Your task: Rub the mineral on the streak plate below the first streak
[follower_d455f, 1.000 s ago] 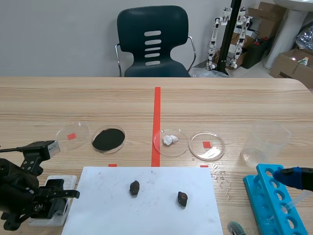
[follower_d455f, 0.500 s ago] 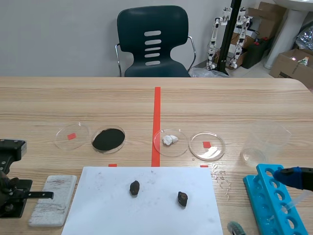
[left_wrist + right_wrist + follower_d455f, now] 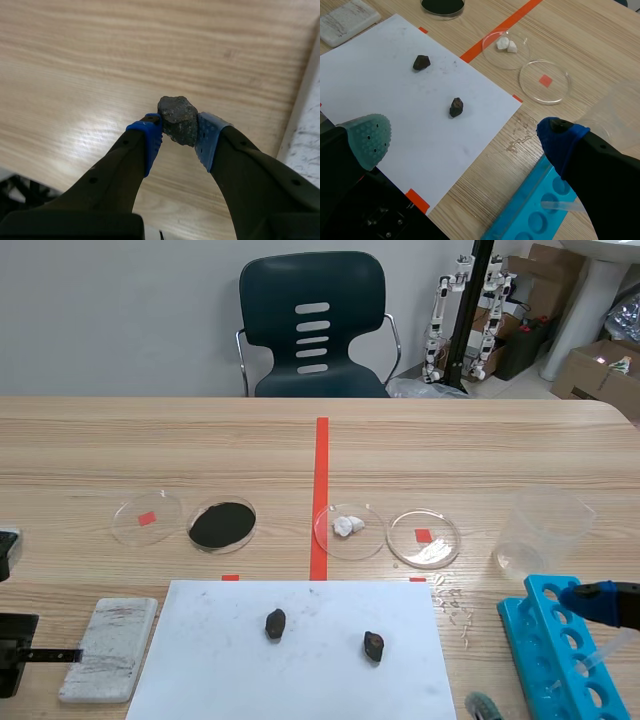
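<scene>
**Left arm.** The left fingers point(image 3: 150, 142) pinch a dark grey rock point(image 3: 178, 119) between their blue pads. They hold it over bare bench point(image 3: 100, 60), just beside the white streak plate point(image 3: 108, 647). The plate lies flat along the left edge of a white paper sheet point(image 3: 300, 680) and carries faint dark streaks near its far end.

**Sheet.** A left stone point(image 3: 275, 623) and a right stone point(image 3: 373, 645) rest apart on the sheet.

**Right arm.** The right fingers point(image 3: 370, 137) are spread wide with nothing between them, above the sheet's corner and a blue tube rack point(image 3: 555, 650).
</scene>
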Available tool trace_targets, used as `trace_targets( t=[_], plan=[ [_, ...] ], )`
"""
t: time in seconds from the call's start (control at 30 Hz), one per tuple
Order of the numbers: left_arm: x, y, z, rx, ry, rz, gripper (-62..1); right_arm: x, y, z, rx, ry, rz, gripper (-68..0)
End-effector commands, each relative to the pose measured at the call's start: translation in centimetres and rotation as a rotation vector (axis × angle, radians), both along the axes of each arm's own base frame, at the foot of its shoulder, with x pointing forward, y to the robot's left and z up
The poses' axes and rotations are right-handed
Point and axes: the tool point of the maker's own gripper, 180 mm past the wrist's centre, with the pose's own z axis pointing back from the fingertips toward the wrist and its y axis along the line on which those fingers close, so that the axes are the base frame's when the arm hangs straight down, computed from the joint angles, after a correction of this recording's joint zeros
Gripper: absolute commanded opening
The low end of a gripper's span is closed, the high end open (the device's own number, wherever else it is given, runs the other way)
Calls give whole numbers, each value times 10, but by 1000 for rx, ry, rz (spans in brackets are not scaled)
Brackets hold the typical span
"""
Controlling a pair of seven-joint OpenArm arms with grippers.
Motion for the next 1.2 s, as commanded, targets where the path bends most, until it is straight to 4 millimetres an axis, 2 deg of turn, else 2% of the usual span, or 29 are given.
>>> trace_targets(
  t=[0.0,0.17,0.23,0.3,0.5,0.6,0.8,1.17],
  plan=[
    [12,-1,20,-11,-88,-14,-483,5,2,9,20,-31,4,-65],
    [28,-19,56,-33,-275,-128,-483,5,2,9,20,-31,4,-65],
    [34,-37,73,-55,-360,-218,-483,5,2,9,20,-31,4,-65],
    [37,-63,93,-99,-455,-333,-483,5,2,9,20,-31,4,-65],
    [24,-133,136,-265,-620,-607,-483,5,2,9,20,-31,4,-65],
    [13,-156,152,-333,-661,-688,-483,5,2,9,20,-31,4,-65],
    [-9,-182,160,-409,-644,-802,-483,5,2,9,20,-31,4,-65],
    [-24,-187,149,-425,-580,-828,-483,5,2,8,19,-30,4,-65]
  ],
)
